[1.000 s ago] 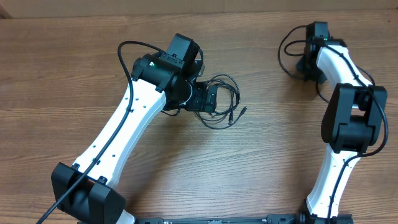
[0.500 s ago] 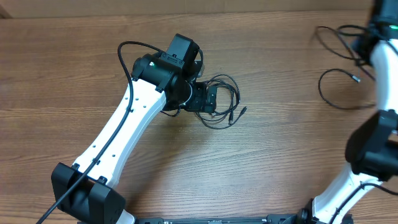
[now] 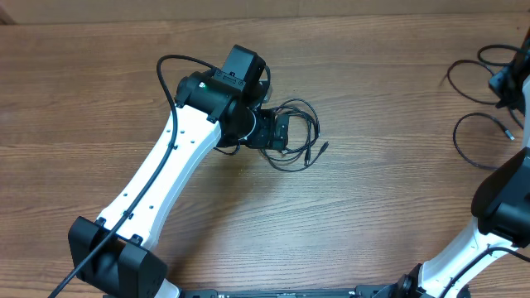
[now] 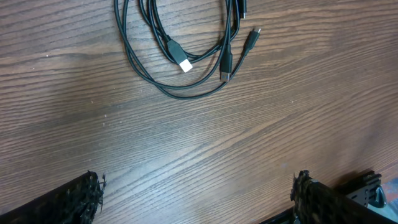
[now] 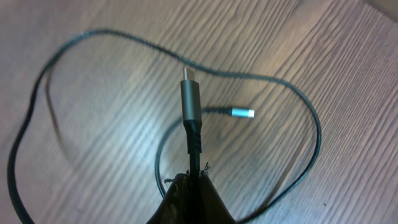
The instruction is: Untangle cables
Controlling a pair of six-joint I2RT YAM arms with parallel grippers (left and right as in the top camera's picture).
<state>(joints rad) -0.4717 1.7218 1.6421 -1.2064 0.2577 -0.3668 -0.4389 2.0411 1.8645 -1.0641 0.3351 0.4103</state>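
Since the earlier frame the right gripper (image 5: 192,184) is out at the right edge of the table (image 3: 373,207), clamped on one cable (image 5: 192,132) just behind its plug. The left gripper (image 4: 196,198) hangs spread wide above the remaining cables (image 4: 177,57), coiled mid-table

The right pincer (image 5: 193,182) pinches a black cable (image 5: 316,134) just behind its grey plug (image 5: 190,99), loop spread over the wooden table (image 5: 112,124)
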